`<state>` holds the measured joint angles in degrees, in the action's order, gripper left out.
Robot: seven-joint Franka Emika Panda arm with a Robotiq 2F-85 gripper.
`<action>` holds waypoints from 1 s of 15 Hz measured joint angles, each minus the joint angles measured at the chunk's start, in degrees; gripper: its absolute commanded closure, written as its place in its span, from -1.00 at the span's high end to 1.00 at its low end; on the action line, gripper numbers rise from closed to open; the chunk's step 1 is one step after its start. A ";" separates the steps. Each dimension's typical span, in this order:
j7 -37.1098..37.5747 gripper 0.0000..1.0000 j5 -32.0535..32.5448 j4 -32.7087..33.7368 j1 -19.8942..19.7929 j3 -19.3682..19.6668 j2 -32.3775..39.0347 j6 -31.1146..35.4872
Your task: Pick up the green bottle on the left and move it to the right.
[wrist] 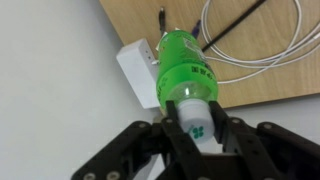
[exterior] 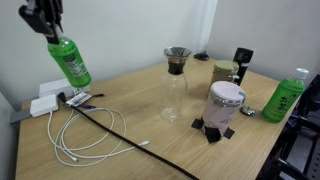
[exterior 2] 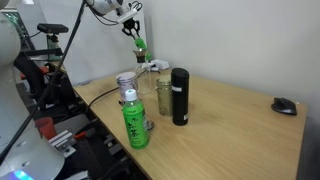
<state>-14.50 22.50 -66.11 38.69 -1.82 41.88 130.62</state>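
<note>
Gripper [wrist: 198, 128]: right up against the wrist camera, fingers [wrist: 248, 140] clamped either side of the cap end, a firm pinch at the neck.
Green bottle [wrist: 184, 72]: it's up in the air, clear of the table [exterior: 230, 155]! It hangs well apart from the glass carafe [exterior: 176, 82], out over the table end where the adapter lies.
Long axis: tilted, not plumb. The cap end is high in the fingers, and the base hangs lower and is swung toward the carafe. In the wrist view the base points away from the camera, down at the tabletop.
White adapter [wrist: 135, 70]: just beneath the bottle's base, at the table's edge, far from the carafe.
White cable [exterior: 85, 140]: looped on the wood between adapter and carafe, nearer the adapter.
Black cable [exterior: 120, 130]: a long diagonal line across those loops, passing in front of the carafe.
Lidded white container [exterior: 224, 103]: upright just beside the carafe, on the side away from the held bottle.
Second green bottle [exterior: 285, 97]: white cap, standing upright beyond the container, well apart from the carafe at the opposite table end.
</note>
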 measured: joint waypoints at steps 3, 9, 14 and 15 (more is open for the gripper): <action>6.31 -0.78 1.41 -2.86 -0.14 4.34 -3.11 -1.65; 16.58 -0.78 0.93 -14.55 -0.07 7.38 -12.56 -3.83; 18.37 -0.28 1.74 -16.76 -1.65 4.95 -14.24 -3.81; 18.37 -0.28 1.74 -16.75 -1.74 4.93 -14.18 -3.81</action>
<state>3.87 24.24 -82.86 36.95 3.10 27.69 126.81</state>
